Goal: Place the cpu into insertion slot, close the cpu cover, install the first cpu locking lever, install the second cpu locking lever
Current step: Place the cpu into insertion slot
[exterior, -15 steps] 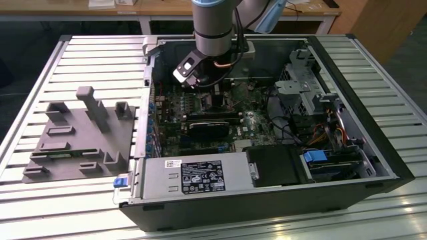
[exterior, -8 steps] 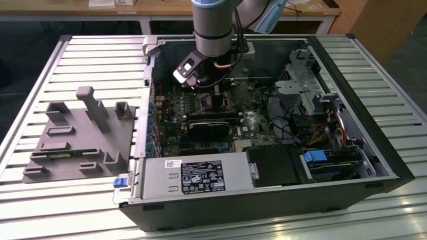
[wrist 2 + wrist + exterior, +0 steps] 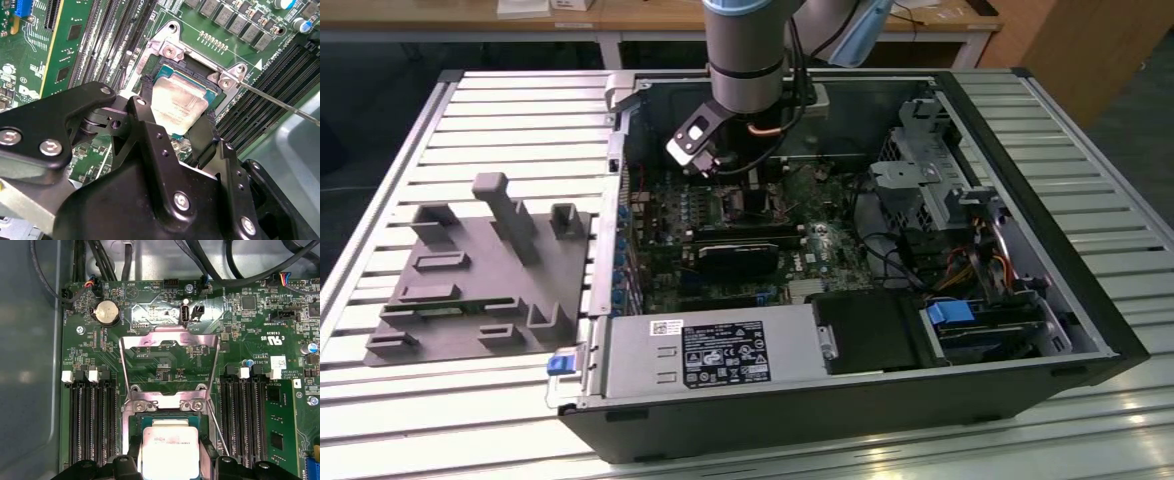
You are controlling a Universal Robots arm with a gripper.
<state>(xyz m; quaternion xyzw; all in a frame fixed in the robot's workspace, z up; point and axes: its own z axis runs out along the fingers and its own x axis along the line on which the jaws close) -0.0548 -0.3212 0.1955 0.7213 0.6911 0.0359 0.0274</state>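
My gripper (image 3: pixel 180 100) is shut on the cpu (image 3: pixel 175 111), a flat silver-grey square held by two opposite edges between the black fingers (image 3: pixel 204 135). The cpu (image 3: pixel 167 452) sits level in or just over the insertion slot (image 3: pixel 131 416), whose dark bed and silver rim frame it in both wrist views. The cpu cover (image 3: pixel 170 341), a thin silver frame, stands swung open and away from the slot over the green board. A thin wire locking lever (image 3: pixel 280 102) sticks out loose beside the slot. In the exterior view the gripper (image 3: pixel 720 172) hangs low inside the computer case.
Long black memory slots (image 3: pixel 92 425) flank the socket on both sides. Cables (image 3: pixel 210 260) run along the case wall. The open case (image 3: pixel 1014 180) holds a drive cage and a power supply (image 3: pixel 707 355). A grey fixture block (image 3: pixel 480 270) lies on the slatted table at the exterior view's left.
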